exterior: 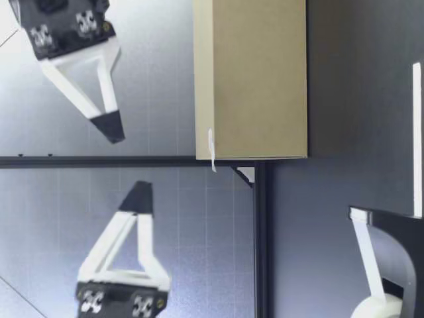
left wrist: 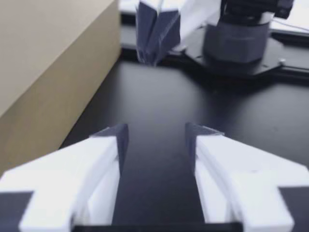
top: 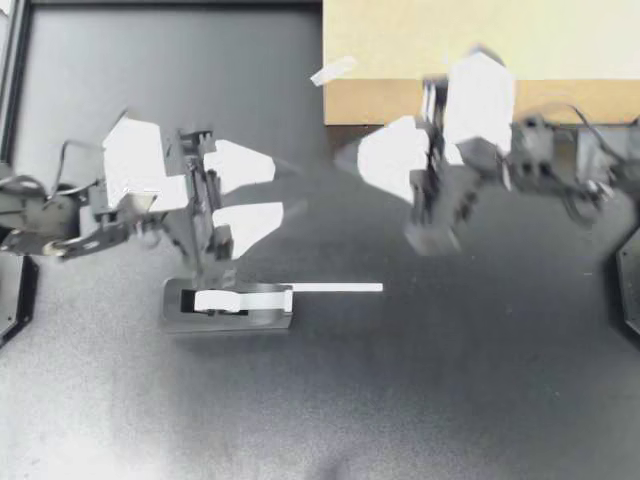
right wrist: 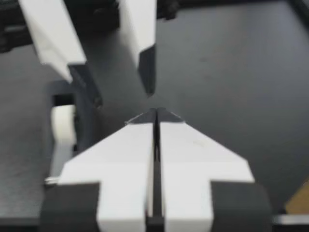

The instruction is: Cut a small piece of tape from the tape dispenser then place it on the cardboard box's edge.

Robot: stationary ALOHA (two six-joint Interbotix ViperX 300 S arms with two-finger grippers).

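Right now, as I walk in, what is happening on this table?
Two robot arms are working with tape. My left end effector hangs open near the tape dispenser and holds nothing. My right end effector is shut and empty, in the air beside the cardboard box. A small piece of tape sits on the box's edge, and a long strip lies on the table beside the dispenser.
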